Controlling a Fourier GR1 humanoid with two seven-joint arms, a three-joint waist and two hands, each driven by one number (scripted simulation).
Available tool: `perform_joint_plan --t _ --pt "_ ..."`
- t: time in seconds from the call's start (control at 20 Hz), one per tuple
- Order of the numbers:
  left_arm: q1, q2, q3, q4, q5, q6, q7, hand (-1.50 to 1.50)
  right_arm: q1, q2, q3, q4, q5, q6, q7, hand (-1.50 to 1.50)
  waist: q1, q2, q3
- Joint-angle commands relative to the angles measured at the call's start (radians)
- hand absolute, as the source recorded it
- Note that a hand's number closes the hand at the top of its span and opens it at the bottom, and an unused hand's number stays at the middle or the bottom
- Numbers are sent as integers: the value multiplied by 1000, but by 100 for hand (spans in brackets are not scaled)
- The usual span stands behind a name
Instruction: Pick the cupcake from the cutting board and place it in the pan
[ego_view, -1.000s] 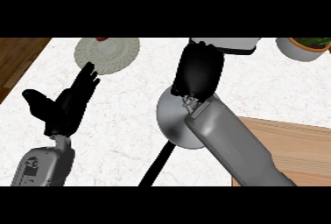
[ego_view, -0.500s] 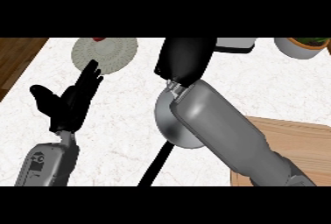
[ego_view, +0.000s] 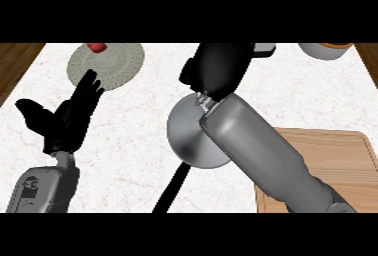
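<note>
Two hands: both black, on grey forearms, over a white marbled counter (ego_view: 140, 150).
Left hand (ego_view: 65, 120): at the left side, resting, fingers straight and spread, pointing up, holding nothing.
Right hand (ego_view: 218, 67): back turned toward me, just past the pan's far rim; whether it is closed or not I cannot tell.
Right forearm (ego_view: 258, 145): slants across the pan's right part and the board's near corner.
Pan (ego_view: 184, 142): grey, round, mid-counter, black handle (ego_view: 173, 187) running toward the near edge.
Cupcake: nowhere I can see; possibly hidden by the right hand, I cannot tell.
Cutting board (ego_view: 332, 150): wooden, lower right, just beside the pan.
Plate (ego_view: 111, 67): pale, far left, small red thing (ego_view: 96, 47) at its far edge.
</note>
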Motion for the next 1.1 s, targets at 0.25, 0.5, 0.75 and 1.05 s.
perform_joint_plan --t 0.25,0.5,0.75,1.05 --pt "15 25 48 16 26 -16 -13 0 159 16 53 31 -16 -250 170 150 -44 8 2" --pt "64 -8 5 -35 -12 9 -34 0 224 16 82 87 -47 -353 128 150 -35 6 3" --pt "15 14 37 2 11 -4 -21 0 264 16 23 127 -122 -371 141 150 -37 10 3" --pt "26 16 30 -25 16 -13 -1 0 415 16 -43 147 -204 -564 76 -150 -37 9 4"
